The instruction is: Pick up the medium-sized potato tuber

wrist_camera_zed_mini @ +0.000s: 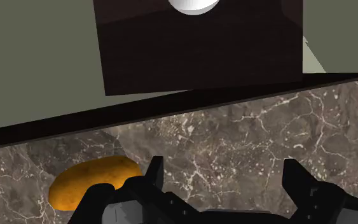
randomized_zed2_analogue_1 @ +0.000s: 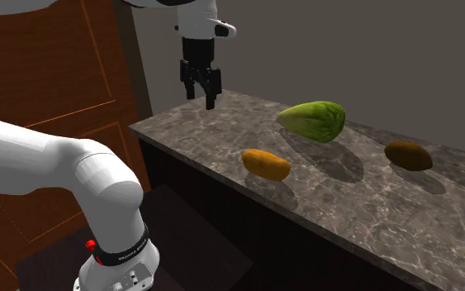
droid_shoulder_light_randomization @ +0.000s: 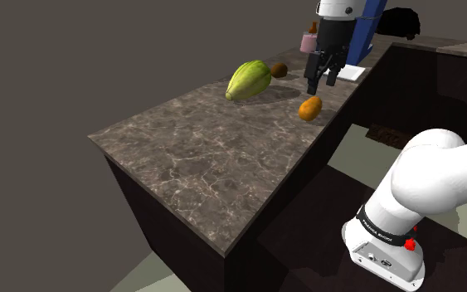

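An orange-brown potato (droid_shoulder_light_randomization: 309, 108) (randomized_zed2_analogue_1: 266, 164) lies near the edge of the dark marble counter (droid_shoulder_light_randomization: 215, 158). A smaller dark brown potato (droid_shoulder_light_randomization: 279, 70) (randomized_zed2_analogue_1: 408, 155) and a large green pointed fruit (droid_shoulder_light_randomization: 248, 80) (randomized_zed2_analogue_1: 313, 121) lie farther in. My gripper (droid_shoulder_light_randomization: 323, 85) (randomized_zed2_analogue_1: 203, 97) hangs open above the counter, off to one side of the orange potato and holding nothing. In the wrist view the orange potato (wrist_camera_zed_mini: 95, 181) lies outside one finger (wrist_camera_zed_mini: 153, 170), not between the two.
A blue object (droid_shoulder_light_randomization: 364, 37), a white sheet (droid_shoulder_light_randomization: 352, 73) and a small pink bottle (droid_shoulder_light_randomization: 308, 40) stand at the counter's far end in the shoulder view. My dark stand (wrist_camera_zed_mini: 196, 51) sits on the floor beside the counter. A wooden wall (randomized_zed2_analogue_1: 57, 74) rises behind the arm.
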{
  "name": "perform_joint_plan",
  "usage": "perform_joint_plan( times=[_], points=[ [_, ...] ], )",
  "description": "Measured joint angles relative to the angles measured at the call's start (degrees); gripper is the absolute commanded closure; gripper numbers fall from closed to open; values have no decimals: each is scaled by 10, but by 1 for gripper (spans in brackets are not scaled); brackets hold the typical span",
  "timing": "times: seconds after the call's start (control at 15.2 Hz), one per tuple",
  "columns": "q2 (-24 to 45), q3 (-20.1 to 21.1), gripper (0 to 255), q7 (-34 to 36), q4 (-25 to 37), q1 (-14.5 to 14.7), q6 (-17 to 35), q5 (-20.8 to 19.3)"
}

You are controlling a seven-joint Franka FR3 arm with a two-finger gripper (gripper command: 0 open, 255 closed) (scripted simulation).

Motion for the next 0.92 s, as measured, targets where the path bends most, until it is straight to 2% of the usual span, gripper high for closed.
perform_joint_plan(
  times=[0.2,0.92],
  points=[
    [21,0,0,24,0,-15,21,-3],
    [178,-7,0,246,17,-138,161,-33]
  ],
)
